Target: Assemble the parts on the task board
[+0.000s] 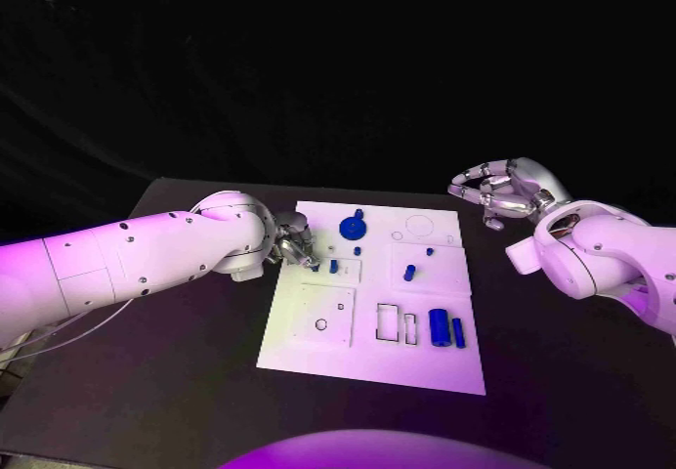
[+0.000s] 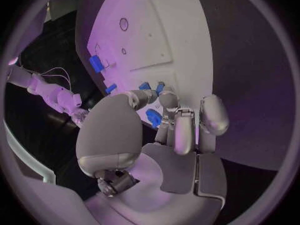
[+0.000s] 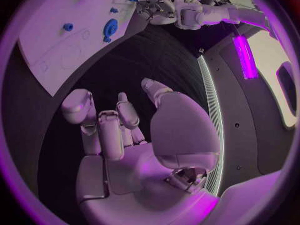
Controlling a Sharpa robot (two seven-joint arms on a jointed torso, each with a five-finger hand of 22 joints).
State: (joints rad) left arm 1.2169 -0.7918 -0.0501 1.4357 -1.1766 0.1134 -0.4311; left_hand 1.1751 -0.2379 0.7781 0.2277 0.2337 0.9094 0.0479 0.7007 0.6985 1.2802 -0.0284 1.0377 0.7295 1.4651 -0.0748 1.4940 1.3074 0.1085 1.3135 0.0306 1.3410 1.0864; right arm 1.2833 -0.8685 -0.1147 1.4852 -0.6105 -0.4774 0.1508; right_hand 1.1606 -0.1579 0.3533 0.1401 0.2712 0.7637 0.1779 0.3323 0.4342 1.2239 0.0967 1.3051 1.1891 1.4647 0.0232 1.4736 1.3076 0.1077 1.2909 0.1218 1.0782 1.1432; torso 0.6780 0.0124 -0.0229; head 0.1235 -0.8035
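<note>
Over the task board (image 1: 369, 366), left robot hand (image 1: 296, 244) reaches down

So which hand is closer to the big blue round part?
The left hand. It sits at the board's left edge, just beside the round part. The right hand is off the board, past its far right corner, holding nothing.

White task board (image 1: 369, 362) lies mid-frame; blue parts: round piece (image 1: 351, 230) upper left, cylinder (image 1: 440, 327) lower right.
</note>
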